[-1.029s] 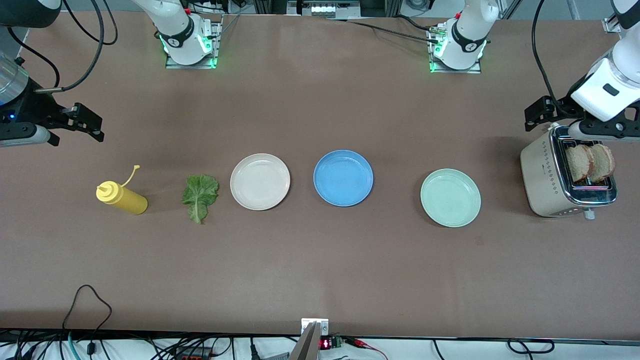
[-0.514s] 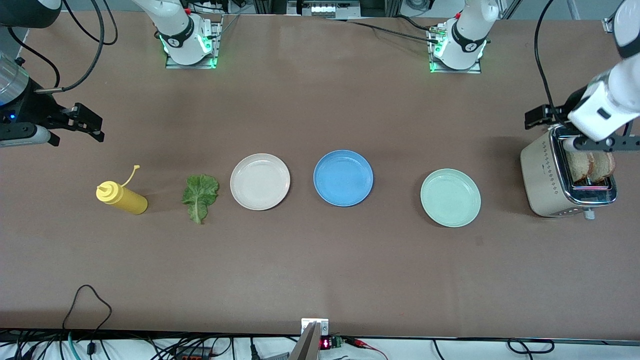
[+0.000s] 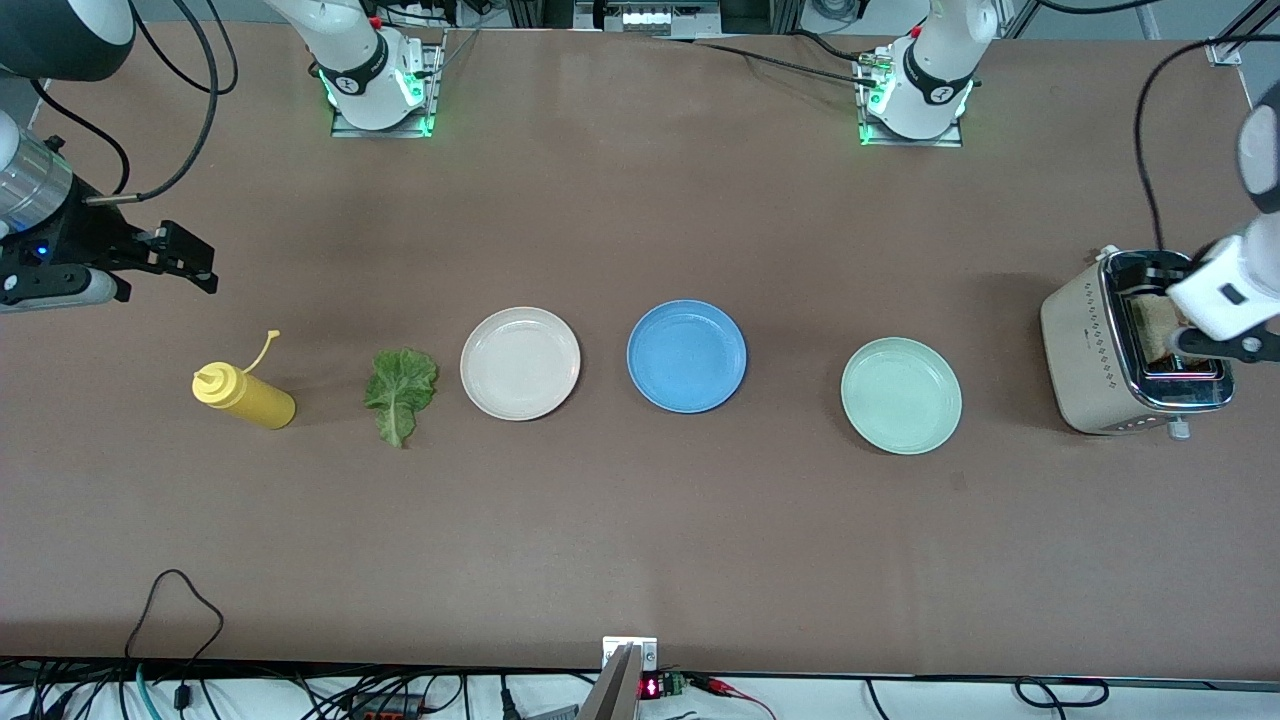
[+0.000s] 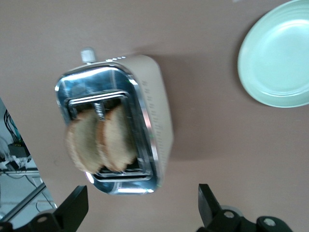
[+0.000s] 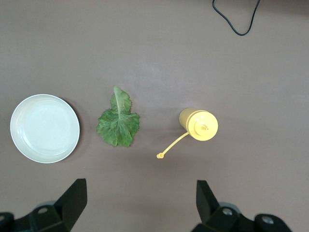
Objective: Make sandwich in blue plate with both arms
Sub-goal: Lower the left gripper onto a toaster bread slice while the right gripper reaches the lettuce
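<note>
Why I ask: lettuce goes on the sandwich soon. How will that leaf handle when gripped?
The lettuce leaf lies flat and thin on the table, so it probably droops from a pinch. Ruffled edges suggest it may tear. It looks light and likely slides if nudged.

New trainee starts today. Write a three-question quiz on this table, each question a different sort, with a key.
1. True or false: the blue plate already has bread on it.
2. Where are the two bread slices?
A. on the cream-white plate
B. in the toaster
C. beside the lettuce leaf
3. Fill in: the left hand hangs open over the ____, and the right hand is open above the table near the yellow squeeze bottle.

Key: 1 false; 2 B; 3 toaster.
</note>
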Robot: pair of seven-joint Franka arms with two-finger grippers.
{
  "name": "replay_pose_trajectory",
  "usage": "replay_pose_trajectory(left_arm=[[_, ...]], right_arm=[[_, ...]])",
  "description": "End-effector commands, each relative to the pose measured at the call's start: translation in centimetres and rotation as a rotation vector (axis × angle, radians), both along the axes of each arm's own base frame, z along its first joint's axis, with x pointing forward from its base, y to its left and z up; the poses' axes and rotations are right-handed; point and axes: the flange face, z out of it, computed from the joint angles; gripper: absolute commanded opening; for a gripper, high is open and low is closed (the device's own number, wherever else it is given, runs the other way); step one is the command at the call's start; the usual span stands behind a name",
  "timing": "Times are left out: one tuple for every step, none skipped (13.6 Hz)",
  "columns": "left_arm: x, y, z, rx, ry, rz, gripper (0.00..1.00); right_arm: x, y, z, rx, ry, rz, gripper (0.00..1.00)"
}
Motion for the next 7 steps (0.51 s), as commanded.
replay_pose_trajectory(left_arm=[[0.0,3.8,-1.4,-0.092,-0.036,0.0,1.0],[-0.3,4.8,-2.0,-0.105,-0.038,0.014,1.0],[-0.4,5.7,-2.3,-0.116,-0.05,0.027,1.0],[-0.6,6.6,-3.4,-0.134,-0.049,0.049,1.0],[-0.7,7.5,-3.9,-0.157,-0.059,0.049,1.0],[-0.5,7.8,-5.0,-0.179,-0.066,0.022,1.0],[-0.6,8.4,-5.7,-0.179,-0.082,0.006,0.99]], right_arm=[[-0.3,0.2,1.2,0.002,-0.022,-0.006,1.0],[-0.5,0.3,1.6,0.0,-0.022,-0.004,1.0],[-1.3,0.3,2.6,0.0,-0.029,-0.004,1.0],[-2.2,0.2,3.5,-0.001,-0.019,-0.006,1.0],[-2.8,0.1,4.1,-0.001,-0.016,-0.008,1.0],[-3.4,0.0,4.8,0.0,-0.016,-0.011,1.0],[-3.8,0.2,5.1,-0.001,-0.008,-0.008,1.0]])
